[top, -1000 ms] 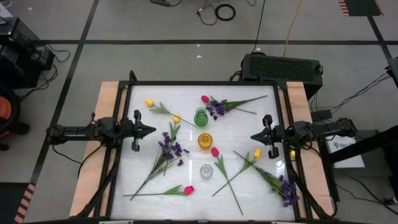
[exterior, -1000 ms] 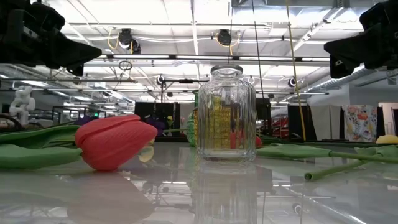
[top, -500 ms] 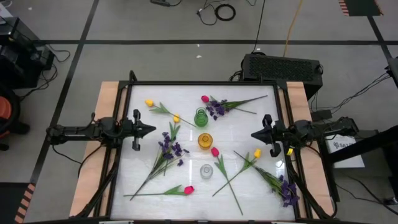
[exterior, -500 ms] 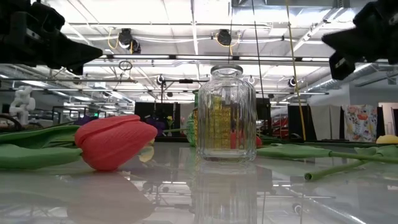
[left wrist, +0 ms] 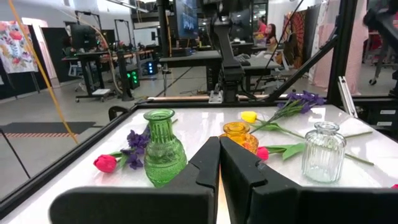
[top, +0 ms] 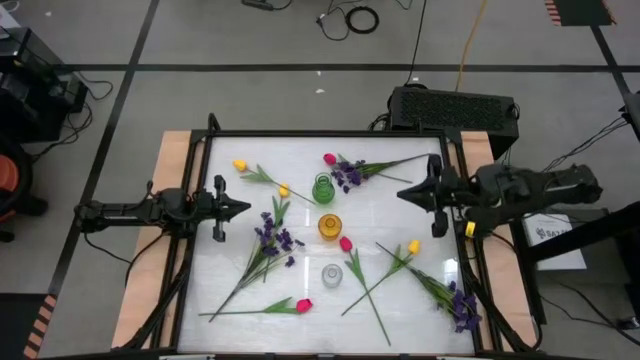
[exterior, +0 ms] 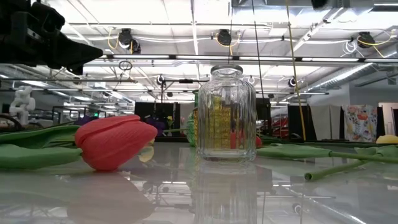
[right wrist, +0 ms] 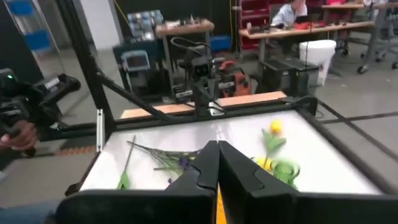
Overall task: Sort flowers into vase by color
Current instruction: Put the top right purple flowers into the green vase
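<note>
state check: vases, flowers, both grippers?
green vase: upright, empty
amber vase: upright, empty
clear vase: upright, empty
flowers: all lying loose on the table, none in a vase
left gripper: shut, empty, at the table's left side
right gripper: shut, empty, at the right side

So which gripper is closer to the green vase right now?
Left. The left gripper is nearer to the green vase; the right gripper is farther off on its other side.

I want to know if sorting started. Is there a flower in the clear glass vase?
No, the clear vase stands empty in the low view, and the pink-red tulip lies on the table beside it.
</note>
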Available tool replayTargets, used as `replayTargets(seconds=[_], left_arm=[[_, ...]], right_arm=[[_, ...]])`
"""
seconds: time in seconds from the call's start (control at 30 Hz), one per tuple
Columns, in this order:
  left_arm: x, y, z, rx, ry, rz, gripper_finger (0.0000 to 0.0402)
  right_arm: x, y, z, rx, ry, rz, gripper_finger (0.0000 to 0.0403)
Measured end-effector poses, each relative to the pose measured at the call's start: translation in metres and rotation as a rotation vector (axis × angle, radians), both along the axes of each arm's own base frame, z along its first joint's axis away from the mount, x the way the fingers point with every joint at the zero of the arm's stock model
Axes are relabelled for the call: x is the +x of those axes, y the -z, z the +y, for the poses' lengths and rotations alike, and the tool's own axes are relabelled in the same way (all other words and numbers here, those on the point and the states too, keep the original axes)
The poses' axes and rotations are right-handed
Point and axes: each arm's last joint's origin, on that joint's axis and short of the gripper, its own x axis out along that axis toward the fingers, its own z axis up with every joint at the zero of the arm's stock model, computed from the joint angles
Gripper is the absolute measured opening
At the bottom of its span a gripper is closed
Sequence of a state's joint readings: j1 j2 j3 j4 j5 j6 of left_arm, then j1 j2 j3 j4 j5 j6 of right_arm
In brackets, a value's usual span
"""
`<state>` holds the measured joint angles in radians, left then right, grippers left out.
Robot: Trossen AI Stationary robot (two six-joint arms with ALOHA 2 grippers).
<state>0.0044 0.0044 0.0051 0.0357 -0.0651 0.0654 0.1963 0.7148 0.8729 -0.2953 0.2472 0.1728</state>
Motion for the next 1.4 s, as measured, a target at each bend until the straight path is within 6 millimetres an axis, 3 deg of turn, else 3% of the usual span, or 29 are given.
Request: replayTargets(seconds=[0.17,0.3,0.4,0.57,0.77,0.93,1.2,1.4], left_arm=[[0.000,0.000,0.000,-0.007,0.000,-0.001,0.0018],[0.000,0.000,0.000,-0.032,-0.016,-0.004,0.0018],[0.000,0.000,0.002,-0.086,-0.059,-0.014,0.0018],[0.000,-0.001,0.002,-0.131,-0.072,-0.020,0.0018],[0.001,-0.006,0.003,-0.168,-0.107,0.037,0.0018],[0.006,-0.031,0.003,-0.180,-0.110,0.063,0.0018],[0.029,-0.092,0.003,-0.061,-0.113,0.209,0.0018],[0.050,-0.120,0.003,0.057,-0.105,0.263,0.0018]], right_arm=[[0.020,-0.055,0.001,-0.089,0.084,0.077,0.0000],[0.030,-0.063,0.001,-0.124,0.177,0.129,0.0000],[0.040,-0.045,0.001,-0.126,0.258,0.204,0.0000],[0.054,0.005,0.003,-0.123,0.293,0.332,0.0001],[0.058,0.055,-0.003,-0.106,0.326,0.459,0.0026],[0.057,0.073,-0.020,-0.115,0.395,0.517,0.0077],[0.065,0.093,-0.053,-0.116,0.430,0.528,0.0166],[0.073,0.117,-0.090,-0.039,0.434,0.665,0.0179]])
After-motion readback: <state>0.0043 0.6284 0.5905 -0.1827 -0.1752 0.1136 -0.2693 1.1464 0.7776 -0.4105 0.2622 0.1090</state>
